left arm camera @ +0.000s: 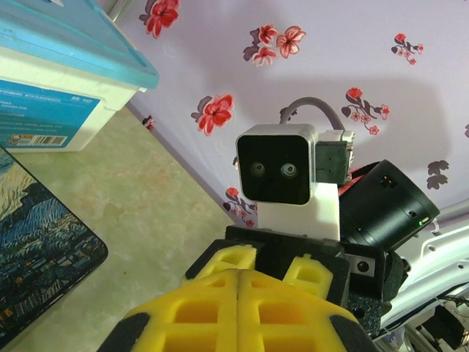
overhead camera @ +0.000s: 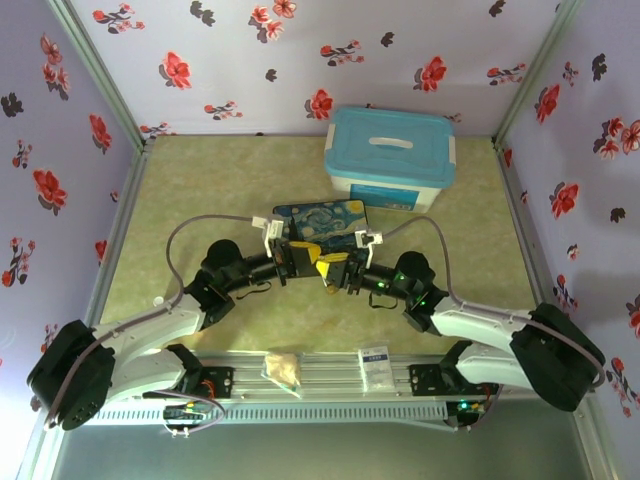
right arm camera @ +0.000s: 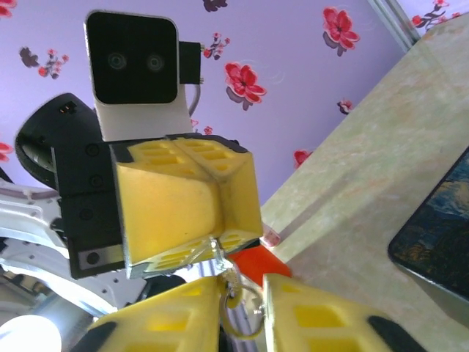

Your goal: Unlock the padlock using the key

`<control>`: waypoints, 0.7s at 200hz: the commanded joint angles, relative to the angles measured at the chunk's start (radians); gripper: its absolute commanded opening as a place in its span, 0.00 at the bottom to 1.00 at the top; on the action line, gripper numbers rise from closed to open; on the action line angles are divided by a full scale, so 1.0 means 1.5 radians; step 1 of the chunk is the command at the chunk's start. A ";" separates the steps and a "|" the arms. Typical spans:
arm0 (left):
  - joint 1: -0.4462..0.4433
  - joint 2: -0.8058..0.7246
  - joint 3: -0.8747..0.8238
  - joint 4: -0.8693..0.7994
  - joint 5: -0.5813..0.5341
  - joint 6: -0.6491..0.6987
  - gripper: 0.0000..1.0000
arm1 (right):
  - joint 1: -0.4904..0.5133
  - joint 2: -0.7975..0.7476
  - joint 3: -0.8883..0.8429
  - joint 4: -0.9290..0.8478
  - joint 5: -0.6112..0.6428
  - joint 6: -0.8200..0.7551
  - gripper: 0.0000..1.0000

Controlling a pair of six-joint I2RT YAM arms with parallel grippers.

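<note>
My two grippers meet tip to tip above the table, in front of the tin. The left gripper has its yellow fingers pressed shut on the key, a thin shiny metal sliver sticking out of their tips. A thin silver ring hangs from the key into the gap of my right gripper, which stands open around it. The ring's top rests against one right finger. I cannot make out the padlock; it is hidden or too small to tell.
The dark starry-night tin lies flat just behind the grippers. A blue-lidded white box stands at the back. An orange plastic piece shows below the fingers. Two small bags lie on the front rail.
</note>
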 commanded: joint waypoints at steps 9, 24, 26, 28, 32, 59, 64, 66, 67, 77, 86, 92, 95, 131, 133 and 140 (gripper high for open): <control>0.004 0.003 -0.011 0.040 0.011 -0.004 0.00 | -0.002 0.016 -0.006 0.067 -0.001 0.011 0.10; 0.005 0.003 -0.013 0.041 0.011 -0.003 0.00 | -0.001 0.016 -0.010 0.072 0.003 0.012 0.04; 0.005 0.003 -0.013 0.041 0.011 -0.003 0.00 | -0.001 0.015 -0.010 0.073 0.004 0.012 0.03; 0.006 0.003 -0.013 0.040 0.011 -0.002 0.00 | -0.001 0.015 -0.011 0.073 0.006 0.012 0.02; 0.006 0.003 -0.014 0.041 0.011 -0.002 0.00 | -0.002 0.015 -0.012 0.073 0.008 0.011 0.01; 0.016 -0.013 -0.030 0.023 -0.031 0.000 0.12 | -0.001 0.005 -0.015 0.021 0.025 -0.002 0.00; 0.019 -0.018 -0.039 0.024 -0.045 0.002 0.23 | -0.001 0.000 -0.015 0.001 0.033 -0.008 0.00; 0.019 -0.022 -0.043 0.025 -0.052 0.002 0.27 | -0.002 -0.001 -0.015 -0.008 0.037 -0.010 0.00; 0.020 -0.024 -0.044 0.025 -0.054 0.002 0.30 | -0.001 -0.003 -0.016 -0.014 0.039 -0.011 0.00; 0.023 -0.043 -0.058 0.017 -0.090 0.004 0.54 | -0.001 -0.019 -0.012 -0.068 0.063 -0.025 0.00; 0.023 -0.064 -0.061 -0.019 -0.124 0.015 0.63 | -0.001 -0.034 -0.007 -0.134 0.087 -0.041 0.00; 0.023 -0.076 -0.057 -0.053 -0.141 0.027 0.66 | -0.001 -0.044 -0.002 -0.177 0.104 -0.051 0.00; 0.023 -0.082 -0.055 -0.073 -0.147 0.035 0.67 | -0.002 -0.049 -0.001 -0.197 0.111 -0.054 0.00; -0.007 -0.085 0.002 -0.320 -0.268 0.057 0.62 | -0.005 -0.103 0.016 -0.397 0.188 -0.097 0.00; -0.009 -0.082 0.001 -0.322 -0.271 0.055 0.62 | -0.005 -0.105 0.016 -0.406 0.192 -0.097 0.00; -0.021 -0.074 -0.003 -0.325 -0.286 0.045 0.61 | -0.009 -0.115 0.019 -0.441 0.207 -0.097 0.00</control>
